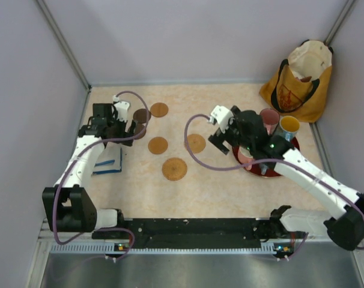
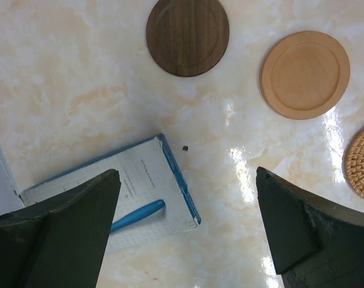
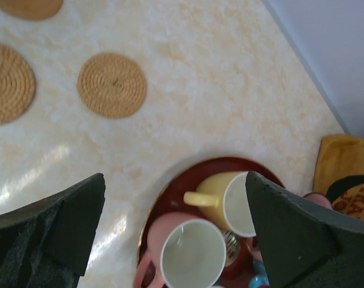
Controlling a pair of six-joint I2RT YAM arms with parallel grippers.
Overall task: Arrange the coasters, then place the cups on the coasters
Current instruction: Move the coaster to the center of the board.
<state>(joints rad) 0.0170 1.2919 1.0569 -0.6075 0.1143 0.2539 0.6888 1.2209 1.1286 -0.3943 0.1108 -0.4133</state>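
I hold the right end effector (image 3: pixel 175 180), wide and empty, over the cups (image 3: pixel 191 258) on the red tray (image 3: pixel 161 207); the coasters (image 1: pixel 158 145) lie left of the tray, nearer the wide left end effector (image 2: pixel 187 174).

Lying flat, apart, beyond the left pincer (image 2: pixel 188 174): dark brown coaster (image 2: pixel 187 36), tan coaster (image 2: pixel 304 74). Sitting upright, side by side, under the right pincer (image 3: pixel 175 177): pink cup (image 3: pixel 191 255), pale yellow cup (image 3: pixel 230 201).

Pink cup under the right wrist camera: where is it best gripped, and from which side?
Probably from above, pinching the rim of the pink cup across its wall: its mouth faces up, and the yellow cup crowds its body.
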